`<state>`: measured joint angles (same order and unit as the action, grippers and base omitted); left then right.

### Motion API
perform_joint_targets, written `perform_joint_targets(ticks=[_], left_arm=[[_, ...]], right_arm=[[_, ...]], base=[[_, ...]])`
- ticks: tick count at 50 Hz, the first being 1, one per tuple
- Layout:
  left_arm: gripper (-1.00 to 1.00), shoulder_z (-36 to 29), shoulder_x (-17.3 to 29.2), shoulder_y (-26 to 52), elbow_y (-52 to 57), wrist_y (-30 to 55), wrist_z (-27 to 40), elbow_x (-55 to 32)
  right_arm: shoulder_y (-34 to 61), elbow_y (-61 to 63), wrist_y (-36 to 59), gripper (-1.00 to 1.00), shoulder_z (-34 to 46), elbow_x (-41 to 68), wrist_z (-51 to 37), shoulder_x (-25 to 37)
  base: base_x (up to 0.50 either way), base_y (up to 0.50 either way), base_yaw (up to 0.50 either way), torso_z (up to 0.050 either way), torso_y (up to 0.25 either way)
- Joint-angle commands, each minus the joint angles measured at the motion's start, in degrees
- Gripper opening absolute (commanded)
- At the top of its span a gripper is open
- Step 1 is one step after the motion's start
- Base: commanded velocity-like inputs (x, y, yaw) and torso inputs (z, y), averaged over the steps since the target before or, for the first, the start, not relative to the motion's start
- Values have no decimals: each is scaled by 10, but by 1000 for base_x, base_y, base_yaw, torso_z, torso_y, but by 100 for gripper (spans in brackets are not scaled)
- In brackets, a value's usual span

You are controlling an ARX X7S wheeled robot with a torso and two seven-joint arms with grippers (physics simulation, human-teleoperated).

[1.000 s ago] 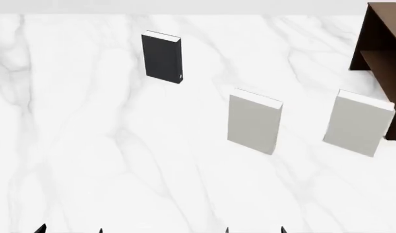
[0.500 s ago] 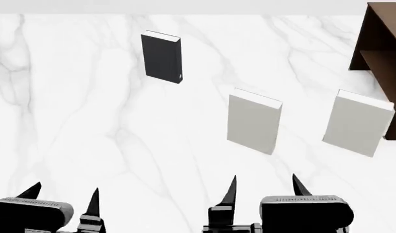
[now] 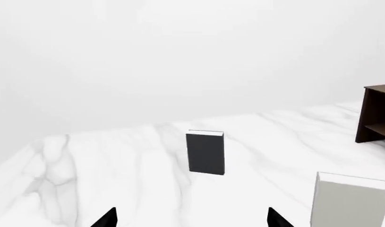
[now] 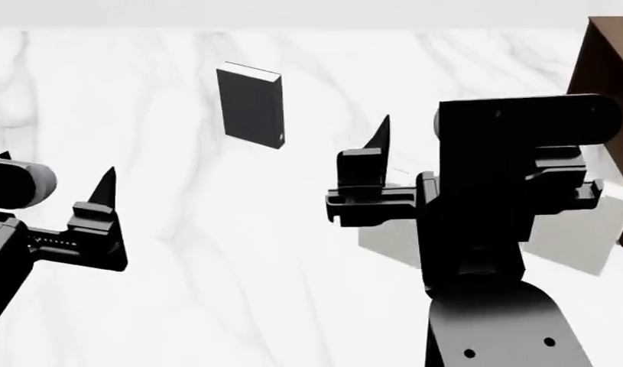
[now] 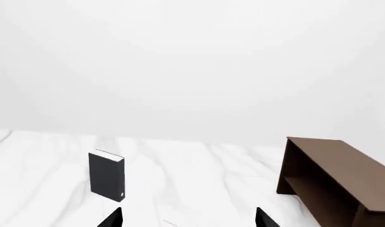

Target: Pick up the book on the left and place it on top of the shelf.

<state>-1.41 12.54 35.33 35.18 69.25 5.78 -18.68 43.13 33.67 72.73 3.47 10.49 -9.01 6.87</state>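
The dark charcoal book (image 4: 250, 107) stands upright on the white marble table (image 4: 209, 252), at the far left of the row. It also shows in the left wrist view (image 3: 205, 152) and the right wrist view (image 5: 106, 176). The dark brown shelf (image 4: 607, 61) stands at the far right, and shows in the right wrist view (image 5: 331, 170) too. My left gripper (image 4: 54, 164) is open and empty, raised well short of the book. My right gripper (image 4: 433, 131) is open and empty, raised at centre right; one finger is hidden behind its own body.
Two pale grey-white books stand to the right of the dark one. The middle one (image 4: 387, 245) is mostly hidden behind my right arm, and the other (image 4: 586, 237) stands by the shelf. One pale book (image 3: 350, 201) shows in the left wrist view.
Both arms have risen from the bottom edge of the head view to mid-height, and the right arm now covers the middle pale book. The books have not moved.
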Motion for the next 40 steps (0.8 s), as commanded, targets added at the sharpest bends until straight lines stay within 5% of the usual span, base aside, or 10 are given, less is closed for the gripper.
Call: perform_joint_targets(ticks=[1,40], left_arm=[[100,18,-2,23,14,21,-5,-4],[100,30,6,16,19,15,-1,-19]], right_arm=[[31,9,45,100,-15,8,10,-10],[22,-7,28,100,4,23,-1,1]], base=[[500,0,0,0,0],[500,0,0,0,1]])
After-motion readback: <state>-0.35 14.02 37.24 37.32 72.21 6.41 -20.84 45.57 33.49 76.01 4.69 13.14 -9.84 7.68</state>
